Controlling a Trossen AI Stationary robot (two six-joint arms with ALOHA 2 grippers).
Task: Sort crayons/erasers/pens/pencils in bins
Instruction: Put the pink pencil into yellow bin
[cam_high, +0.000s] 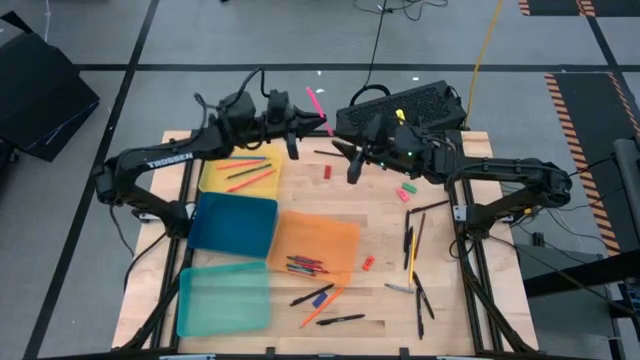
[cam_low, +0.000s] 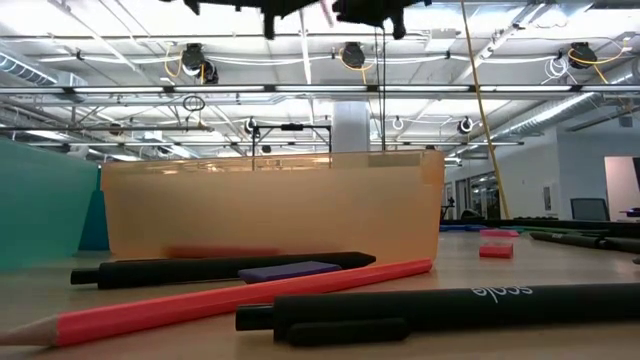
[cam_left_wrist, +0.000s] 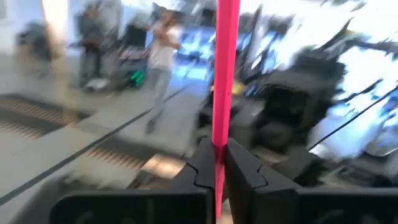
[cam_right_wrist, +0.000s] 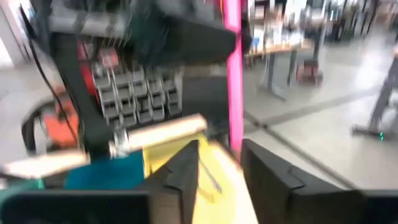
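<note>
Teal bin (cam_high: 222, 297): we are seeing it at the near left corner of the table (cam_high: 450, 320).
Dark blue bin (cam_high: 235, 222): it is lying just behind the teal one.
Yellow bin (cam_high: 215, 178): we are seeing it at the back left, with a few pencils lying in it.
Left gripper (cam_high: 308, 118): we are watching it pinching a pink pencil (cam_high: 316, 106), held up in the air over the table's back edge; in the left wrist view the fingers (cam_left_wrist: 200, 171) are pressing on the pencil from both sides.
Orange bin (cam_high: 315, 240): mid-table, holding several crayons (cam_high: 305, 265).
Near the orange bin: pens (cam_high: 340, 320) and an orange pencil (cam_high: 322, 307) are lying loose.
Right gripper (cam_high: 352, 165): we are seeing it hovering beside the left one, its fingers (cam_right_wrist: 186, 171) spread, with the pink pencil between them but not clamped.
Erasers (cam_high: 406, 190): small blocks are lying scattered at mid-right.
Right side: more pens (cam_high: 420, 290) are lying loose.
</note>
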